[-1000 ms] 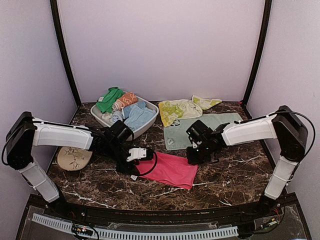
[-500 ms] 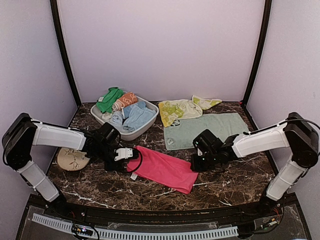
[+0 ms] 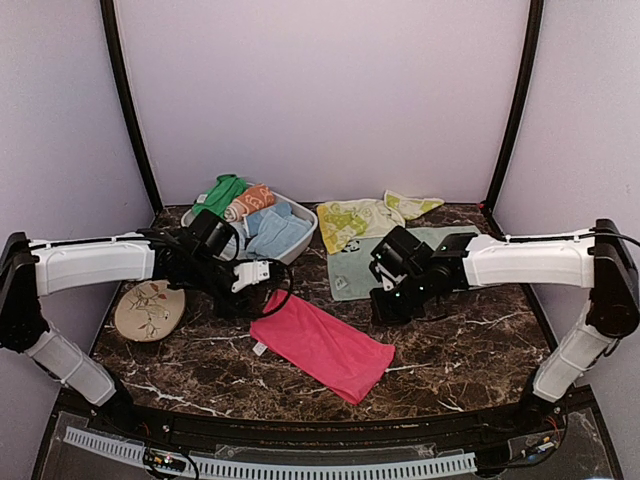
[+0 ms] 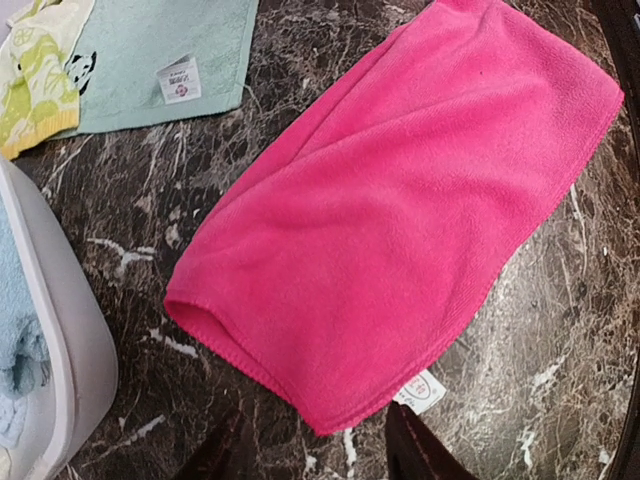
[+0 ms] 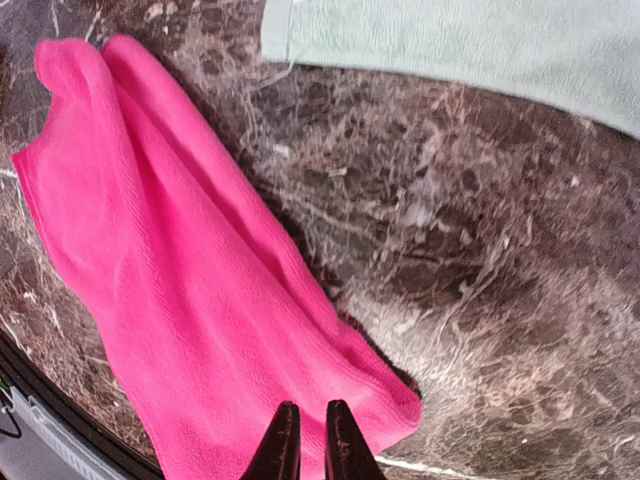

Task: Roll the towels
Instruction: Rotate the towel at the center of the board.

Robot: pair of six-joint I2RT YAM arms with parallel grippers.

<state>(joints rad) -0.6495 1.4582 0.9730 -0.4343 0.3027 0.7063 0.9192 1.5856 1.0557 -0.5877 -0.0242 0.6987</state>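
Observation:
The hot-pink towel (image 3: 322,346) lies flat and unrolled on the dark marble table, slanting from back left to front right. It also shows in the left wrist view (image 4: 400,200) and the right wrist view (image 5: 190,290). My left gripper (image 3: 258,296) hovers just behind its left end, open and empty (image 4: 320,455). My right gripper (image 3: 386,306) hovers behind its right end. Its jaws (image 5: 312,440) are nearly together and hold nothing. The pale mint towel (image 3: 410,258) lies flat behind it, with the yellow-lime towel (image 3: 360,218) overlapping its back left corner.
A grey basin (image 3: 300,240) with several rolled and loose cloths stands at the back left, close to my left arm. A patterned plate (image 3: 148,308) lies at the left. Walls enclose the table on three sides.
Both grippers have let go of the pink towel and drawn up and back from it. The towel has dropped flat and lies nearer the front edge.

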